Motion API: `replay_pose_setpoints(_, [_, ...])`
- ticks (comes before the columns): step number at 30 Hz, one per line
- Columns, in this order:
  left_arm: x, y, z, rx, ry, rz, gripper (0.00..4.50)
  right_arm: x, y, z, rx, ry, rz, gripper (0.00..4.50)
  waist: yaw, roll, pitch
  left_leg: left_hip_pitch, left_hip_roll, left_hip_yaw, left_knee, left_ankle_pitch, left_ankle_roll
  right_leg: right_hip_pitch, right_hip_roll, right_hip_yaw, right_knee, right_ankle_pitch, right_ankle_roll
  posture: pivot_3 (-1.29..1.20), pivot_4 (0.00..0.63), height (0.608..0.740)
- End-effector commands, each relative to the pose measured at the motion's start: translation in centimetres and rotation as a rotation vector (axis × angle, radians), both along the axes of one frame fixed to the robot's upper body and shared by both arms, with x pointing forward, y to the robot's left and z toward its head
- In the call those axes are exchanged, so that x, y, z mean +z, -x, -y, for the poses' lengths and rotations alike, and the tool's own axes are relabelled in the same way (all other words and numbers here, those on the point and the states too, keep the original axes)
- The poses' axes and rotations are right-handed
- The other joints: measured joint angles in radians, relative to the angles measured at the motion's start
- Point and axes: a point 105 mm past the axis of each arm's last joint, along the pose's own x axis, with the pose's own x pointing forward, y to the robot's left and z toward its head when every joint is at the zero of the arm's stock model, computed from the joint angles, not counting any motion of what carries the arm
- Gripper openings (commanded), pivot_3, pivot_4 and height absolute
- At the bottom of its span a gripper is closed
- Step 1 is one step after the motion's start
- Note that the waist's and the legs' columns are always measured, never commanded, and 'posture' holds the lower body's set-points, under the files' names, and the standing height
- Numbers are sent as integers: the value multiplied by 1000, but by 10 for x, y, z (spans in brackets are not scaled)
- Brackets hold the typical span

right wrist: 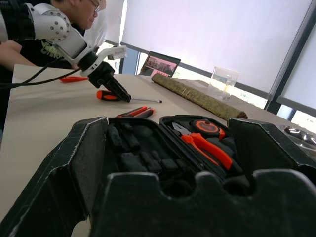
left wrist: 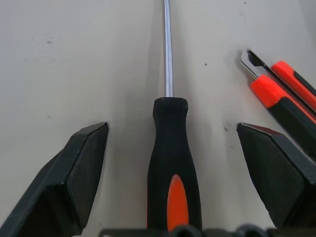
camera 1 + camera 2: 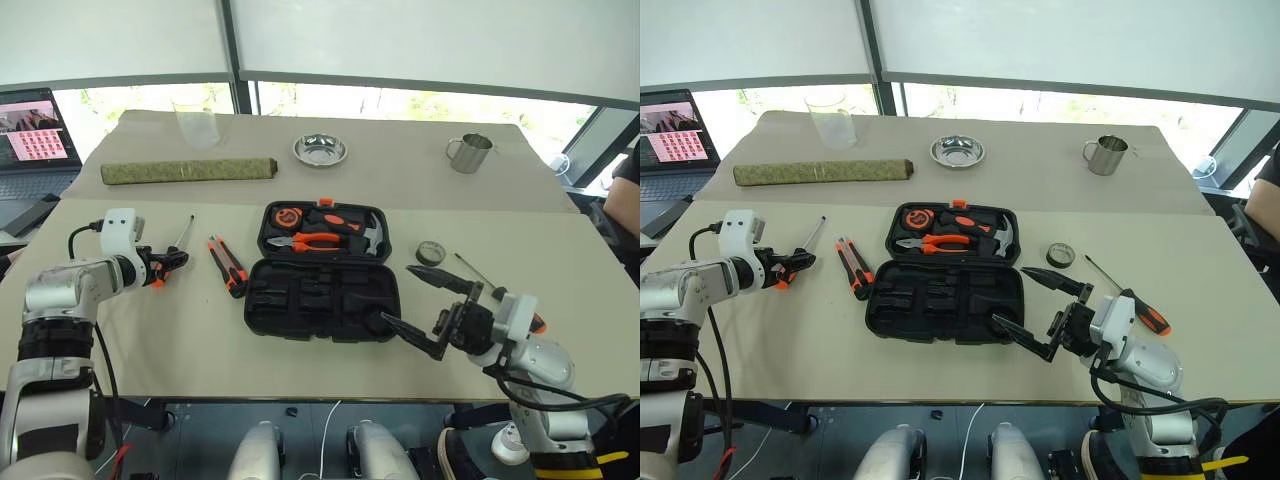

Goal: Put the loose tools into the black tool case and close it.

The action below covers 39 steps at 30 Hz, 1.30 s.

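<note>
The black tool case [image 3: 322,290] lies open in the middle of the table [image 3: 560,290], its empty moulded half nearer the robot and its far half holding orange-handled pliers [image 3: 312,240], a hammer [image 3: 370,236] and what looks like a tape measure [image 3: 286,216].

To the left of the case lies the utility knife [image 3: 227,266], and further left a screwdriver [image 2: 171,163] with a black handle and orange inlay. The left gripper [image 3: 170,264] is low over that screwdriver's handle. In the left wrist view its two fingers [image 2: 74,173] stand spread on either side of the handle, with table showing between each finger and the handle, so it is open and grips nothing. The knife lies just beside the finger on that side.

The right gripper [image 3: 412,306] is at the case's near right corner, fingers wide apart and empty, pointing towards the case. Right of the case rests the black tape roll [image 3: 431,252], and beside it a second screwdriver [image 3: 1127,294], partly hidden behind the right arm. An orange item [image 1: 73,78] lies on the far left; it may be the tester pen, though I cannot tell.

Along the far side sit a rolled green mat [image 3: 188,171], a clear cup [image 3: 195,123], a steel bowl [image 3: 320,150] and a metal mug [image 3: 470,152].
</note>
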Motion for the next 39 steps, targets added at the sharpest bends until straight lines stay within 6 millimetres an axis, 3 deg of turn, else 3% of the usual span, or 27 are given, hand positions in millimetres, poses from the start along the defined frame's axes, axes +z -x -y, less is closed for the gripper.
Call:
replay_pose_setpoints(1, [-6,7,2,-42,-18,-66,2592,8,3,8,-34,-9,63,4500,0,0,0,0,0,0,0,0,0,0,0,0,0,0,0,0,150,740])
replay_pose_setpoints(6, [5,21,-7,-87,-29,-54,902,5,5,11,-51,-4,67,4500,-2,0,0,0,0,0,0,0,0,0,0,0,0,0,0,0,150,740])
replay_pose_setpoints(8, [18,23,-8,-143,-42,20,846,5,6,14,-62,-1,68,4500,-5,0,0,0,1,0,0,0,0,-1,0,1,0,0,0,0,150,740])
replay_pose_setpoints(10, [44,21,-5,-242,-82,168,846,6,8,17,-70,7,67,4500,-2,0,0,0,1,0,0,0,0,-1,0,0,0,0,0,0,150,740])
replay_pose_setpoints(12, [73,24,30,-527,-174,346,846,9,14,26,-74,34,77,4500,4,-1,1,0,1,0,0,0,0,-1,0,0,0,0,-1,0,150,740])
replay_pose_setpoints(16, [87,28,87,-887,-299,503,846,10,20,45,-101,90,45,4500,32,-1,1,-1,0,1,1,0,-1,1,-3,0,-2,0,0,0,150,740])
replay_pose_setpoints(20, [71,22,157,-1234,-449,503,846,5,21,61,-138,146,-3,4500,52,0,1,0,-2,3,2,0,-1,4,-2,1,-5,0,1,0,150,740])
replay_pose_setpoints(25, [38,2,210,-1361,-544,359,846,9,24,61,-144,150,-9,4500,34,0,1,-1,-1,3,2,0,0,4,1,3,-6,1,2,0,150,740])
replay_pose_setpoints(30, [25,-4,220,-1401,-626,300,846,12,33,54,-130,142,-17,4500,-1,0,1,-5,0,1,2,0,0,-1,3,4,-3,1,2,0,150,740])
replay_pose_setpoints(39, [14,-6,220,-1436,-702,291,846,12,39,48,-151,123,-27,4500,4,0,1,-4,-1,0,2,0,0,0,1,4,-3,0,4,0,150,740])
